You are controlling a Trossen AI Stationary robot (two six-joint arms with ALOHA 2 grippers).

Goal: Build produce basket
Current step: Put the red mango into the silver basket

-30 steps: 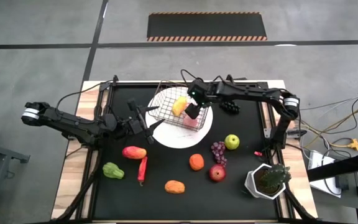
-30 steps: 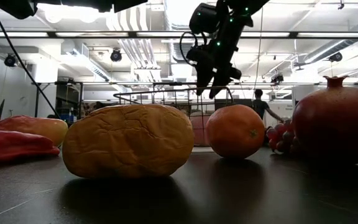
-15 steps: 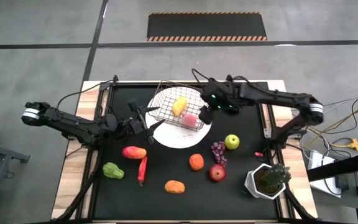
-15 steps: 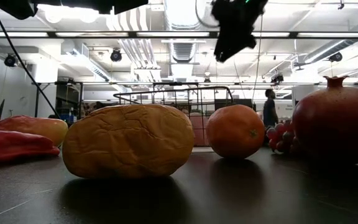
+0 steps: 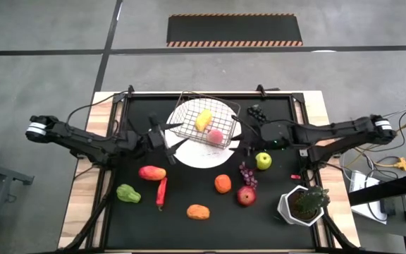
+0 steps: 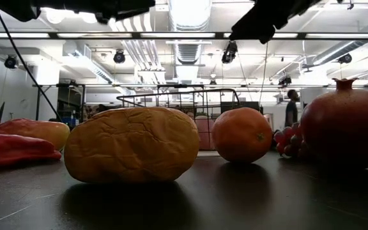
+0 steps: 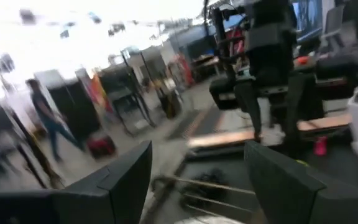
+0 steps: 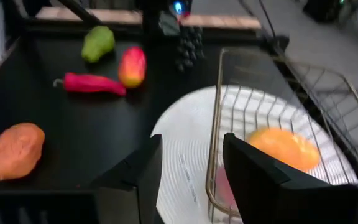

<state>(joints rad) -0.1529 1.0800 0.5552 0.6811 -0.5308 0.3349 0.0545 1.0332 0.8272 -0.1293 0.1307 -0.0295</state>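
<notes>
1. Black table (image 5: 189, 187): right gripper (image 5: 249, 136), jaws parted and empty, has withdrawn from the basket (image 5: 206, 124) toward the green apple (image 5: 263, 161).
2. Right wrist view alone shows the basket's mango (image 8: 288, 147) closely.
3. Left gripper (image 5: 166, 140), open, waits beside the plate (image 5: 189, 155).

Right pincer (image 8: 188, 171) fingers apart, w/ basket (image 8: 278, 106) on white plate (image 8: 185, 149), yellow mango (image 8: 284, 148) inside; red pepper (image 8: 89, 84) on worktop (image 8: 73, 130).
</notes>
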